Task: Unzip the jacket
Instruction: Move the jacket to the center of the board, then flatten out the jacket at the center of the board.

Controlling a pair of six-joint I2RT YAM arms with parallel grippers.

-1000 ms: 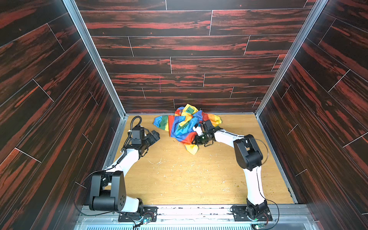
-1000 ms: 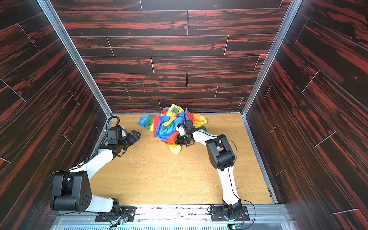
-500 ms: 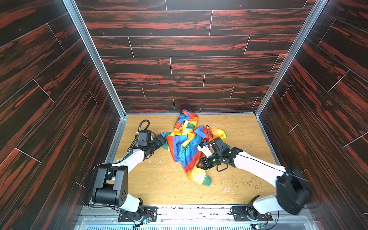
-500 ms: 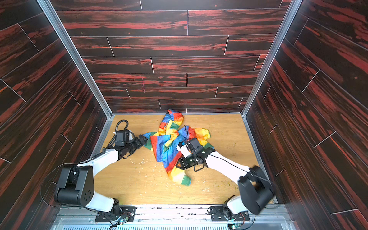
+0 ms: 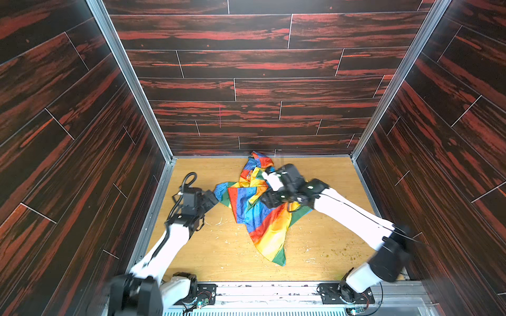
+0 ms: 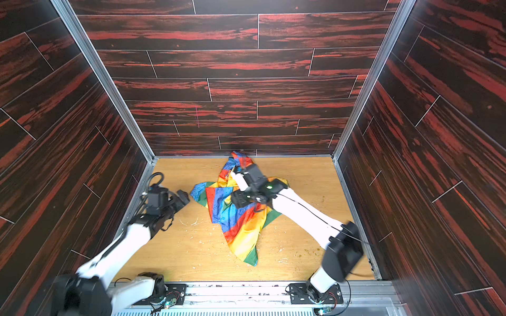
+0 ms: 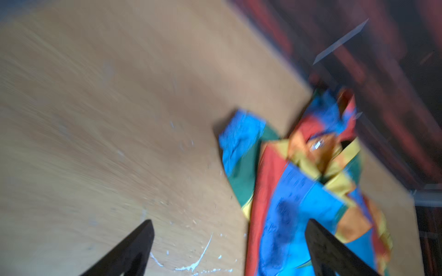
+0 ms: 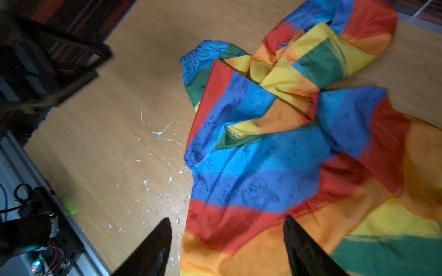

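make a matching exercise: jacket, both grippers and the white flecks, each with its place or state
1 jacket
2 left gripper
3 right gripper
4 white flecks

a open, beside the blue cuff
b open, over the jacket's middle
c scattered on the bare table
d crumpled, held by nothing

Pairs: 1-d, 2-a, 3-b, 4-c
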